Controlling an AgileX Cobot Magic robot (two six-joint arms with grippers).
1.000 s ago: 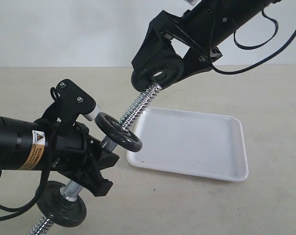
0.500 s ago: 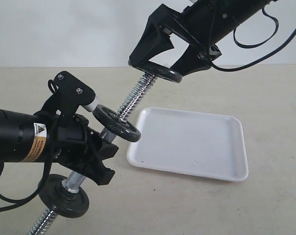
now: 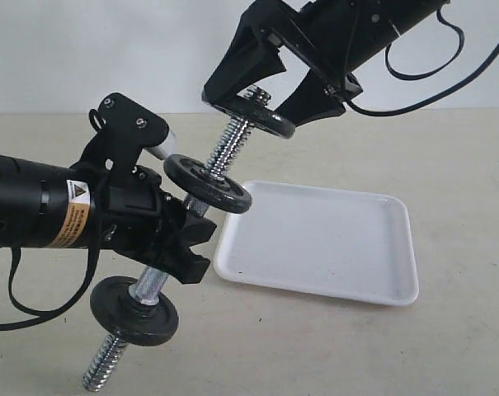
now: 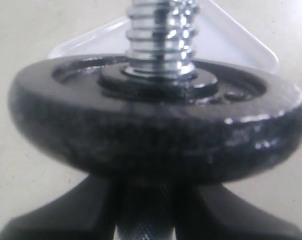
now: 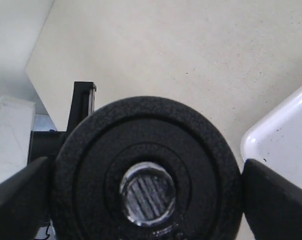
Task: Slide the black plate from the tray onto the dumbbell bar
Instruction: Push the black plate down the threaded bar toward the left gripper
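My left gripper (image 3: 176, 246) is shut on the knurled middle of the dumbbell bar (image 3: 226, 157), which slants up to the right above the table. Two black discs sit on the bar, one low (image 3: 134, 311) and one above my grip (image 3: 208, 183). My right gripper (image 3: 264, 109) is shut on the black plate (image 3: 265, 120) by its rim, and the bar's threaded tip pokes through the plate's hole. In the right wrist view the plate (image 5: 86, 175) fills the span between the fingers (image 5: 270, 200). The bar's end (image 5: 148, 196) shows inside the hole. The left wrist view shows a disc (image 4: 155, 135) and threads (image 4: 160, 35).
The white tray (image 3: 348, 247) lies on the beige table right of the bar, and nothing lies in it. Its corner shows behind the disc (image 4: 240, 42) and at the edge of the right wrist view (image 5: 285, 135). Black cables hang from the right arm (image 3: 447, 66).
The left arm lifted the bar up and to the right. The right gripper shifted left and turned the plate from facing the camera to square on the bar, whose tip now passes through its hole.
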